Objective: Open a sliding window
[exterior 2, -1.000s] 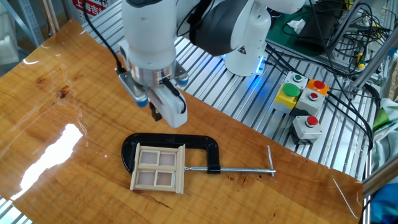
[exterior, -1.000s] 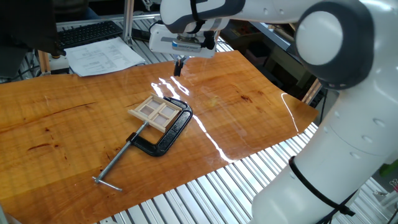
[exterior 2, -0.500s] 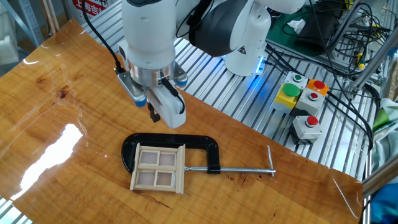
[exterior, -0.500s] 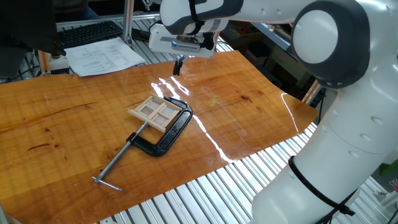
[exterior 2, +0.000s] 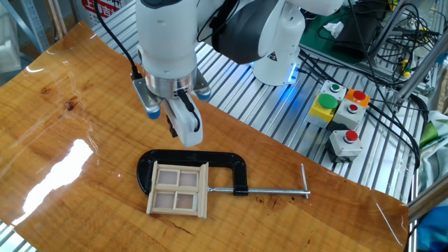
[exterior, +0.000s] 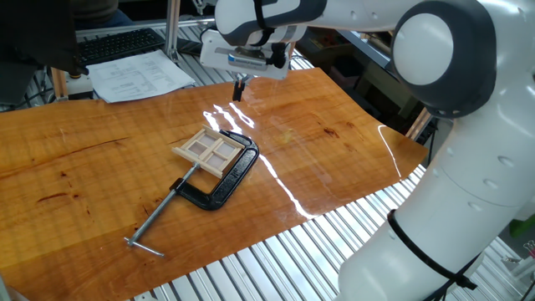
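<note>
The sliding window (exterior: 209, 150) is a small pale wooden frame with several panes, lying flat on the wooden table (exterior: 334, 159). It sits inside the mouth of a black C-clamp (exterior: 227, 182), whose long silver screw (exterior: 159, 221) points at one side of the frame. In the other fixed view the window (exterior 2: 178, 190) lies below the clamp's black bar (exterior 2: 203, 158). My gripper (exterior: 240, 88) hangs above the table just beyond the window, apart from it and empty. Its fingers (exterior 2: 187, 126) point down, close together.
A keyboard (exterior: 121, 43) and papers (exterior: 138, 75) lie at the table's far left edge. A box of coloured push buttons (exterior 2: 341, 115) and cables stand on the slatted metal bench (exterior 2: 266, 119) beyond the table's edge. The robot's white base (exterior: 468, 184) rises at the right.
The gripper has shifted slightly, turning a little while its fingers stay in place in the other fixed view. The window and clamp have not moved.
</note>
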`<control>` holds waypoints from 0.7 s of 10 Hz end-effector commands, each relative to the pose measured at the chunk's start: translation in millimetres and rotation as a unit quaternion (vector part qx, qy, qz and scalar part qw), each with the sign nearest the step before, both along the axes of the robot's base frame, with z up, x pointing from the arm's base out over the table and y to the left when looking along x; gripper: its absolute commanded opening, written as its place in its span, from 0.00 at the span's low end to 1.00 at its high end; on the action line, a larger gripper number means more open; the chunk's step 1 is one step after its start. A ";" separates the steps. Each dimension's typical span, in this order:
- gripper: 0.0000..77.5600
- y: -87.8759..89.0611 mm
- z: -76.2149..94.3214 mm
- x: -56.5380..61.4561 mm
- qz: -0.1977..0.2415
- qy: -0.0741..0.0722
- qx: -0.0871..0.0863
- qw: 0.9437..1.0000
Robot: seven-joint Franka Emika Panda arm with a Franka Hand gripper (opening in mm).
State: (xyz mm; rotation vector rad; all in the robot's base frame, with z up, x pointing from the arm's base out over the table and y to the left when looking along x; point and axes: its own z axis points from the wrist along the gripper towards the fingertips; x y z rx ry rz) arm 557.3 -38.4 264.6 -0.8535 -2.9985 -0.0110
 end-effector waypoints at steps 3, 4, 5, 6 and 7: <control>0.00 -0.2 1.3 0.6 0.002 -0.009 -0.001 1.000; 0.00 -1.3 -2.7 1.3 0.002 -0.017 -0.003 1.000; 0.00 -1.7 -6.5 3.3 0.001 -0.017 -0.003 1.000; 0.00 -1.3 -9.4 4.2 0.000 -0.017 -0.003 1.000; 0.00 -1.0 -15.4 4.2 -0.002 -0.017 -0.004 1.000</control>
